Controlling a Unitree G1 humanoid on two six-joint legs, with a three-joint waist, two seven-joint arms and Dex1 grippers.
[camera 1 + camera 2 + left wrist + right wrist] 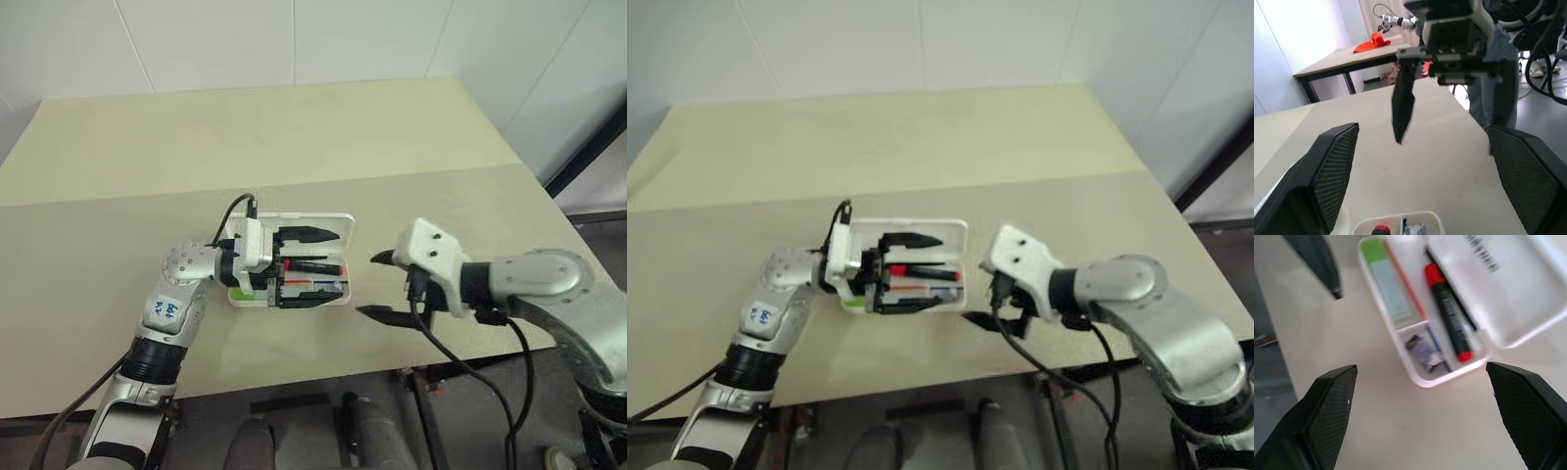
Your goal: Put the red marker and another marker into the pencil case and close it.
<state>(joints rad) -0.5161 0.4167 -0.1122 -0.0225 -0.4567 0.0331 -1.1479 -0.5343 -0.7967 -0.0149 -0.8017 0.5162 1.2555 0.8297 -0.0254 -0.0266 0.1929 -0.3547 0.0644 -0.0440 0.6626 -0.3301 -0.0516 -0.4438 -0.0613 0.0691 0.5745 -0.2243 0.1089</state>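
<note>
The white pencil case (338,223) lies open on the table with its lid (1508,289) tilted up on the far side. Inside lie the red marker (1448,311), black with red ends, and the other marker (1386,279), thin and black. My left gripper (339,266) hovers open just above the case, one finger by the lid and one by the near rim, with nothing between them. To the right of the case my right gripper (365,284) stands open and empty, raised off the table and pointing at the case's short end.
A small purplish-blue piece (1422,351) sits in the case's end compartment. The beige table (294,147) stretches bare behind the case, with its front edge (323,367) just under my right gripper. Another table with a red cloth (1371,43) stands far off.
</note>
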